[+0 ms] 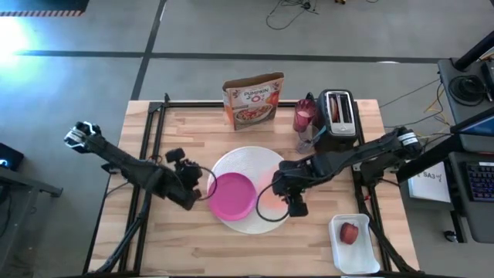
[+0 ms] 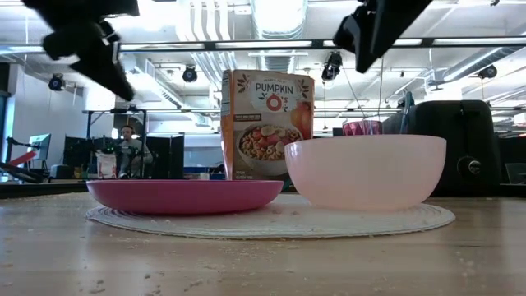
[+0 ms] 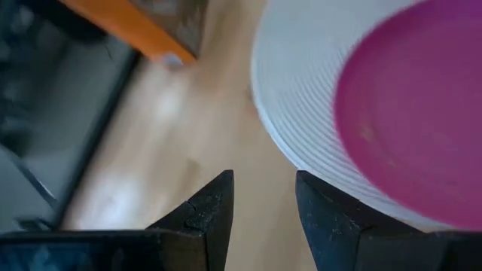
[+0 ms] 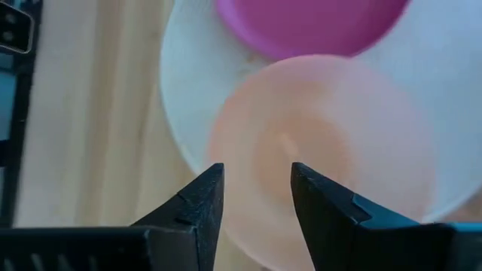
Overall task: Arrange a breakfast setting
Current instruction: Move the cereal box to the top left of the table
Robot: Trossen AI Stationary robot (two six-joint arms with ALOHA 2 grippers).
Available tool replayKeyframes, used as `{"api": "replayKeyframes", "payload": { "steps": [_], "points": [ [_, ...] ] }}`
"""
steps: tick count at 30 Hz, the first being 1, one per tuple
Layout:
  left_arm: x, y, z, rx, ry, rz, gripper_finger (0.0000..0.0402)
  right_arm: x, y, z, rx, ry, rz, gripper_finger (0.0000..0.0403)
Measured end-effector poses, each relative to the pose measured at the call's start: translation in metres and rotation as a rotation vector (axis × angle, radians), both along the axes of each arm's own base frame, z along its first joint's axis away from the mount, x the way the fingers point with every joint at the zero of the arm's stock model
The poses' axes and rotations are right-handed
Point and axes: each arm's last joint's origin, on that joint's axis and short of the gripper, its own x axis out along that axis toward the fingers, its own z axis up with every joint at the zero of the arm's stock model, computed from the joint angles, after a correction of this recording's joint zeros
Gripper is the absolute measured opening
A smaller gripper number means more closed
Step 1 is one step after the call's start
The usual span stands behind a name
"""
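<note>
A plate and a bowl side by side on a placemat mid-table, both grippers hovering above them with nothing held.

The wooden table (image 1: 193, 127) is pale butcher-block, dusted with crumbs in the low view, framed by black rails; around it lies grey concrete floor with dark tape lines and cables, and the low view looks into a workshop with ceiling ducts, monitors and a seated person (image 2: 127, 146); the large white placemat (image 1: 239, 162) lies at table centre, the magenta plate (image 1: 231, 195) on its 8 o'clock part, the peach bowl (image 2: 366, 171) on its 3 o'clock side; the left gripper (image 3: 263, 207) hangs at the white placemat's 9 o'clock edge, jaws narrowly apart, empty; the right gripper (image 4: 256, 199) hangs over the bowl, jaws parted, empty; a cereal box (image 1: 253, 100), pink tumbler (image 1: 306, 116) and toaster (image 1: 338, 112) stand at 12 to 1 o'clock; a white tray (image 1: 363, 259) with a red fruit (image 1: 349, 232) sits at 4 o'clock.
</note>
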Motion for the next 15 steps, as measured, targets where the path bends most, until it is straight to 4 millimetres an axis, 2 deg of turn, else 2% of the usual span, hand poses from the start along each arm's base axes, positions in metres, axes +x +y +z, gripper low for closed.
{"api": "replayKeyframes", "payload": {
  "steps": [11,15],
  "points": [
    [0.021,0.071,0.056,0.179,-0.163,-0.177,0.0127,-0.012,-0.05,0.021,-0.14,-0.055,-0.129,0.0146],
    [0.026,0.098,0.081,0.214,-0.265,-0.138,0.0127,-0.019,-0.069,0.024,-0.195,-0.022,-0.194,0.016]
  ]
}}
